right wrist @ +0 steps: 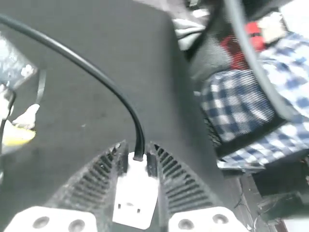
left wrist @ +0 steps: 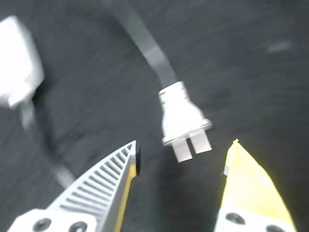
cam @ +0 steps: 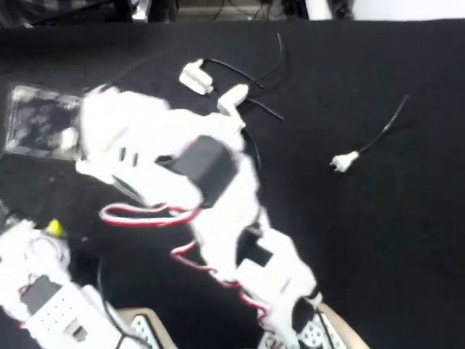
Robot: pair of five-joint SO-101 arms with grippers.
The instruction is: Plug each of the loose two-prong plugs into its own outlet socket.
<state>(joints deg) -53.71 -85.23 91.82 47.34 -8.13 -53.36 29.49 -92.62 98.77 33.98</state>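
- Table (cam: 407, 240): matte black cloth.
- Right gripper (right wrist: 136, 147): two ribbed fingers clamped on one boxy white socket (right wrist: 134, 193), with a black cord (right wrist: 82, 65) curving off it.
- Left gripper (left wrist: 185, 142): fingers apart, one ribbed grey, one yellow.
- Rounded white plug (left wrist: 182, 116) lies just off its tips, two flat prongs aimed back at the gripper.
- Second plug (cam: 345, 161) sits mid-right in the high view, prongs pointing left.

Smooth plastic plug (left wrist: 181, 115), matt black cloth (left wrist: 241, 63)
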